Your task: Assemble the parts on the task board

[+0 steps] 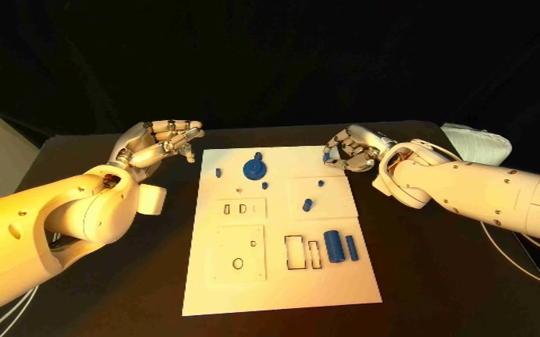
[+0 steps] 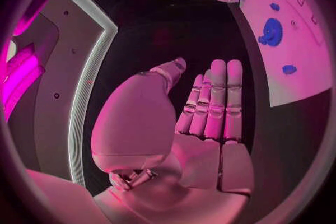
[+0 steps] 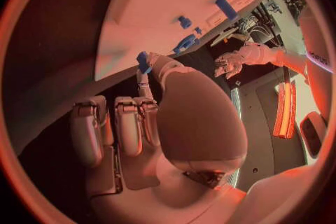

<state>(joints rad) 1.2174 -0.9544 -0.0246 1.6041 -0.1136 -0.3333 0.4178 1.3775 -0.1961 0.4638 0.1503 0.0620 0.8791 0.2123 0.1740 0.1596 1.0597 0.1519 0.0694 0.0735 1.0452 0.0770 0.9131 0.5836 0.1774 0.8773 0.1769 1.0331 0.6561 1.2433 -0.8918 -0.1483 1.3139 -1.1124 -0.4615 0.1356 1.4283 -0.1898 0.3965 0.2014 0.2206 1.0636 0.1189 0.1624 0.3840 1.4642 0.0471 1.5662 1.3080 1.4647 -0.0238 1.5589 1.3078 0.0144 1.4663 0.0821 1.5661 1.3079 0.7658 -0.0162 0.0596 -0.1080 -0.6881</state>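
A black tabletop [image 1: 135, 274] under a dark backdrop carries the white task board [image 1: 282, 274] at its middle, long side running away from the robot. At left, the left hand [image 1: 158, 143] hangs above bare tabletop just off the board's far left corner, fingers loosely apart and holding nothing; the left wrist view shows its fingers [image 2: 218, 103] straight and side by side. On the board, a small blue peg [image 1: 218, 172] lies near the far left edge, then a round blue disc [image 1: 255, 168], three short blue pieces [image 1: 307, 205] near the middle, and two blue cylinders [image 1: 340, 246] lying side by side toward the near right. Rectangular and oval recesses show in the board's raised panels. At right, the right hand [image 1: 351, 151] hovers at the board's far right corner, fingers curled in; the right wrist view shows a small blue part [image 3: 143, 60] apparently pinched at its fingertips, though its shape is hard to make out. A white ribbed object [image 1: 478, 143] sits cut off behind the right arm
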